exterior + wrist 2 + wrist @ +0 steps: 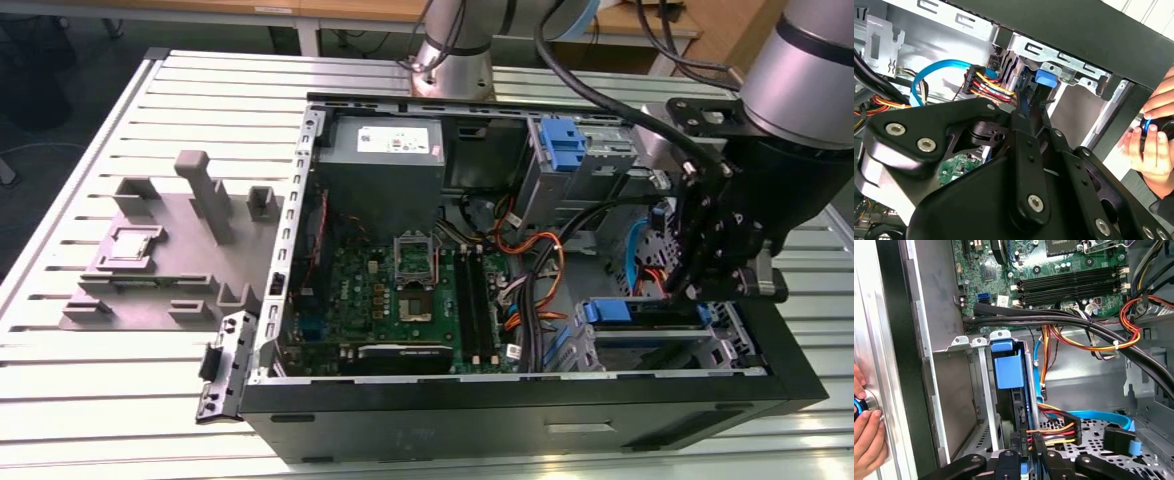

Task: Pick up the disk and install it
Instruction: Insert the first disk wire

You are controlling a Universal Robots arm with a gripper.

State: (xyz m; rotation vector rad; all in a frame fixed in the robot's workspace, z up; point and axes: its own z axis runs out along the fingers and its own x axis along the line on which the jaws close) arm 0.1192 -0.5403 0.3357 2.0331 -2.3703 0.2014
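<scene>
The disk point(1009, 371) stands on edge in a slot of the metal drive cage point(961, 342) at the corner of the open computer case point(534, 400). Its blue bracket point(1046, 78) is at the end away from my gripper. My gripper point(1026, 447) is at the disk's other end, fingers point(1021, 112) close together on the thin edge, beside a red, yellow and black cable plug point(1056, 432). In the exterior view the gripper point(705, 295) reaches down into the case at the exterior view's right, just past the disk point(607, 312).
A person's hand point(1154, 135) holds a blue-ringed knob outside the case wall; the hand point(866, 440) is beside the cage. Black cable bundles point(1064, 320) cross above the cage. Motherboard point(400, 290), grey power-supply box point(380, 150) and upright blue latch point(561, 145) sit inside; a grey fixture point(174, 250) lies outside.
</scene>
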